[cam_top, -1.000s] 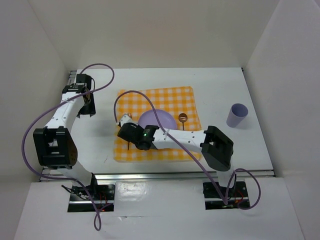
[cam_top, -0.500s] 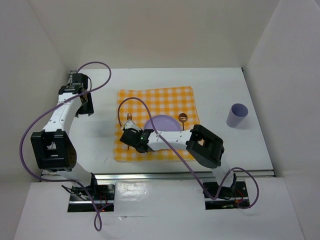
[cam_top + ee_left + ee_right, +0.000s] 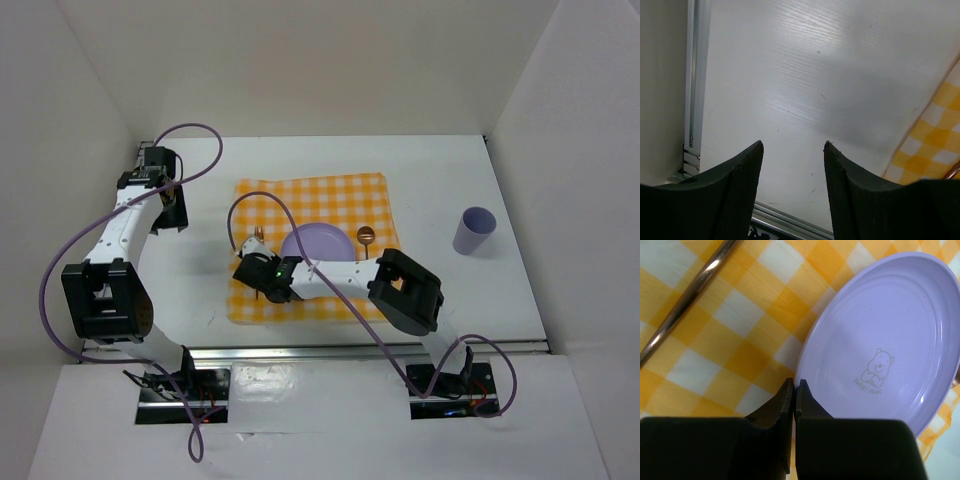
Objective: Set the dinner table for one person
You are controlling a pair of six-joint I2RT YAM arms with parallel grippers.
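A purple plate (image 3: 320, 243) with a bear print (image 3: 880, 340) lies on the yellow-and-white checked cloth (image 3: 330, 195) on the white dinner table (image 3: 450, 170). My right gripper (image 3: 276, 266) is shut on the plate's near-left rim (image 3: 795, 386). A copper fork (image 3: 257, 238) lies left of the plate and shows in the right wrist view (image 3: 690, 295). A copper spoon (image 3: 366, 238) lies right of the plate. My left gripper (image 3: 176, 214) is open and empty above bare table (image 3: 792, 145), left of the cloth.
A purple cup (image 3: 472, 231) stands upright on the table at the right. A metal rail (image 3: 300, 350) runs along the near edge and another (image 3: 692, 85) along the left. White walls enclose three sides. A purple cable loops above the cloth.
The right arm's elbow swung left and the wrist shifted. The plate moved slightly right and nearer, then back left. The left arm shifted a little a second ago.
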